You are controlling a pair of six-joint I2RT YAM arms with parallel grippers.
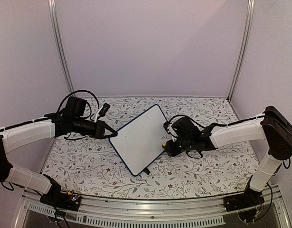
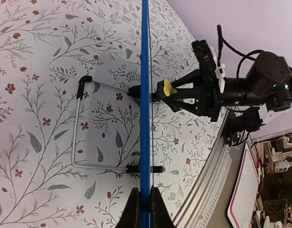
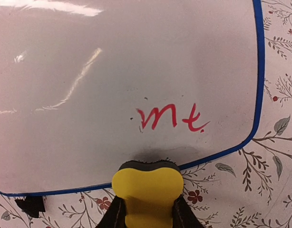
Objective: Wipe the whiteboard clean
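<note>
The whiteboard (image 1: 140, 137) with its thin blue frame stands propped at a tilt in the middle of the table. Red handwriting (image 3: 170, 117) remains near its right edge. My left gripper (image 1: 109, 133) is shut on the board's left edge; in the left wrist view the frame (image 2: 145, 95) runs edge-on between the fingers. My right gripper (image 1: 169, 142) is shut on the yellow eraser (image 3: 147, 192), whose dark felt face rests at the board's lower rim just below the red letters. The eraser also shows in the left wrist view (image 2: 168, 88).
A floral cloth (image 1: 193, 168) covers the table. The board's wire stand (image 2: 77, 128) with black feet rests on the cloth behind it. Lilac walls close in the back and sides. A metal rail (image 1: 150, 221) runs along the near edge.
</note>
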